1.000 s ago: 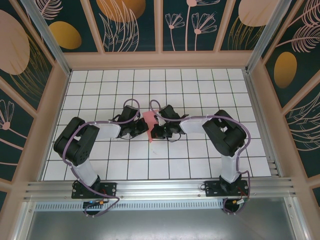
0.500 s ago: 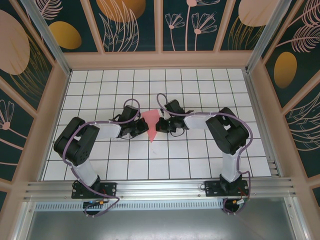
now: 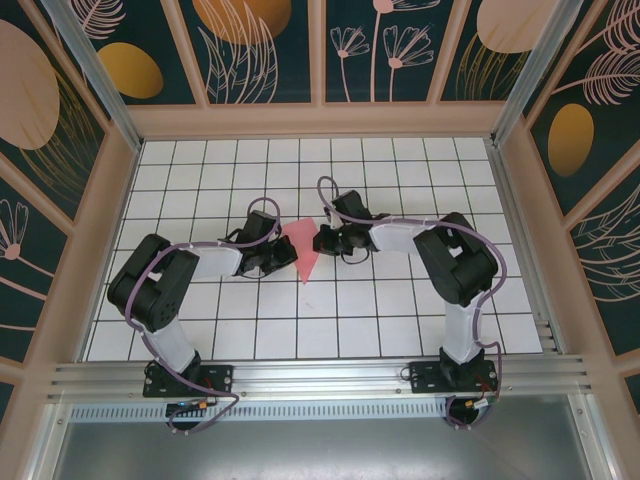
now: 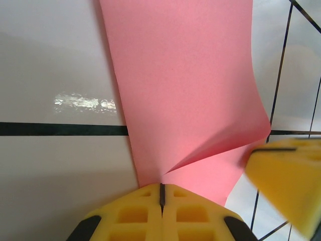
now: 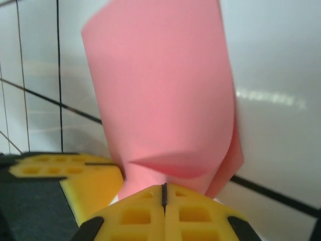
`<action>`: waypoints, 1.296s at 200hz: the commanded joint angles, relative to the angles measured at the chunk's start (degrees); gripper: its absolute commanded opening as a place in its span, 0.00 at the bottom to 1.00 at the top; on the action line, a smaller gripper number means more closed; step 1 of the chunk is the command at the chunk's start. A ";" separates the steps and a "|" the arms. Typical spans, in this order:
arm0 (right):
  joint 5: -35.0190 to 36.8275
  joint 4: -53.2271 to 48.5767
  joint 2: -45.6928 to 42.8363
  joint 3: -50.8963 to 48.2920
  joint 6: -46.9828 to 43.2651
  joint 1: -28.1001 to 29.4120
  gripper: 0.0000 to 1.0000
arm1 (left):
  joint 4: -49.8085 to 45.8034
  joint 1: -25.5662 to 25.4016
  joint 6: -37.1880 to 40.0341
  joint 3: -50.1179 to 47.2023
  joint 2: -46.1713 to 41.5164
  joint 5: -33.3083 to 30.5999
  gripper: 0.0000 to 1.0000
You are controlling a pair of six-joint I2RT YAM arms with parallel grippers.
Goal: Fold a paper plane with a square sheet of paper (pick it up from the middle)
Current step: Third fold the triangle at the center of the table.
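paper plane (image 3: pixel 304 248) between left end effector (image 4: pixel 161 190) and right end effector (image 5: pixel 163 191), both clamped on it

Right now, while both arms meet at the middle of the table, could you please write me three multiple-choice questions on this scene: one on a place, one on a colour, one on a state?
1. Where is the pink paper?
A. between the left hand and the right hand, over the middle of the table
B. at the far left corner
C. at the near right corner

2. What colour are the fingers of the left hand?
A. blue
B. yellow
C. white

3. In what state is the right hand?
A. wide open
B. shut on nothing
C. shut on the paper

Answers:
1 A, as the top view shows the paper between the two arm tips.
2 B, as the left wrist view shows yellow pads.
3 C, as in the right wrist view the fingers meet with the paper pinched between them.
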 commanded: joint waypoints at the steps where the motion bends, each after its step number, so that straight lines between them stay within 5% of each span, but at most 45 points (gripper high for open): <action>1: 1.11 -0.76 2.30 1.77 -1.12 -1.26 0.05 | -4.23 -0.31 1.32 -0.30 2.06 -2.31 0.00; 53: 1.33 -1.66 5.09 3.13 -1.88 -2.30 0.05 | -4.56 -0.30 1.58 -0.48 1.93 -2.49 0.00; 113: 1.35 -2.40 -1.29 3.52 -3.05 -2.16 0.05 | -5.06 -0.36 1.81 -0.11 1.67 -2.66 0.00; 167: 1.10 -2.26 3.90 4.64 -3.68 -1.33 0.05 | -4.65 -0.30 3.41 0.82 1.57 -2.22 0.00; 259: 13.00 -1.77 -2.05 -3.74 6.85 -0.93 0.05 | -4.85 -0.29 11.20 9.50 1.42 -1.50 0.15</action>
